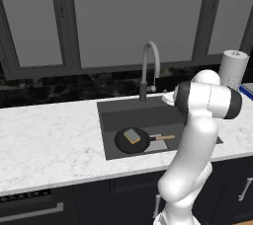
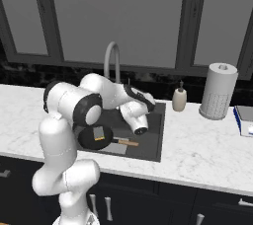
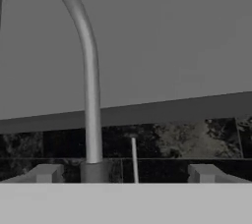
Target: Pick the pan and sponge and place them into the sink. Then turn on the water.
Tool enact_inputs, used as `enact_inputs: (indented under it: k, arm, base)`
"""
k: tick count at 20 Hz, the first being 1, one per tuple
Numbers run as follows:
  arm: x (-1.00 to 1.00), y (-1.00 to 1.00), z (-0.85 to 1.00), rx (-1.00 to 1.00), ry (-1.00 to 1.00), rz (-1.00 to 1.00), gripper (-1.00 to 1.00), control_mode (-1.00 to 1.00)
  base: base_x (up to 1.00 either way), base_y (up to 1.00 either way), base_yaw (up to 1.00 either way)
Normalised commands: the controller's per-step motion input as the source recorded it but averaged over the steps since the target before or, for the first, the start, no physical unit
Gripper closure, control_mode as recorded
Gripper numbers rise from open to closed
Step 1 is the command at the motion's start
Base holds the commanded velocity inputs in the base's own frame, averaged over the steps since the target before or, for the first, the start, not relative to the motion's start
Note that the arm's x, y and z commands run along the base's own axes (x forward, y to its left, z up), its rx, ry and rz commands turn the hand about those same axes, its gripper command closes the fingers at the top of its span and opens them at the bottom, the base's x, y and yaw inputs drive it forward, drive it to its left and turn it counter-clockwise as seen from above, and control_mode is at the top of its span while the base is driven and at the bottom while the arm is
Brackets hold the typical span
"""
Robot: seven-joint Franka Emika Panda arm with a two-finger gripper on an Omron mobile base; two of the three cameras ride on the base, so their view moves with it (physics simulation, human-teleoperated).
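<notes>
The black pan (image 1: 140,142) lies on the floor of the dark grey sink (image 1: 111,120), its wooden handle pointing right. On the pan rests the sponge (image 1: 132,135), grey top up. Both also show in the right base view: pan (image 2: 89,141), sponge (image 2: 99,132), sink (image 2: 155,137). The grey gooseneck faucet (image 1: 148,66) rises behind the basin, and no water runs from it. My gripper (image 3: 125,174) is open and holds nothing. It hovers over the back of the sink and points at the faucet (image 3: 90,95) and its thin lever (image 3: 134,159).
A beige soap bottle (image 2: 179,99) and a paper towel roll (image 2: 218,91) stand on the white marble counter (image 2: 197,145) right of the sink. A blue-edged object (image 2: 244,120) lies at the far right. Dark windows and a black backsplash (image 1: 59,91) close off the back.
</notes>
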Motion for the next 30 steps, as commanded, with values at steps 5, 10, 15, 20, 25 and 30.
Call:
enact_inputs:
  k: [5,10,15,20,25,30]
  arm:
    - [0.43,-0.34,-0.01,0.08,0.0,0.01,-1.0,-1.0]
    - [0.33,-0.02,0.0,0.0,0.0,0.07,-1.0,-1.0]
    - [0.46,0.0,0.0,0.0,0.02,0.11,-1.0,-1.0]
    - [0.46,0.03,0.0,0.0,0.01,0.1,-1.0,-1.0]
    - [0.38,0.26,-0.02,0.0,0.01,0.07,-1.0,-1.0]
    - [0.28,0.44,-0.02,-0.03,0.01,0.09,-1.0,-1.0]
  base:
    - [0.0,0.0,0.0]
    - [0.0,0.0,0.0]
    - [0.0,0.0,0.0]
    - [0.0,0.0,0.0]
    - [0.0,0.0,0.0]
    - [0.0,0.0,0.0]
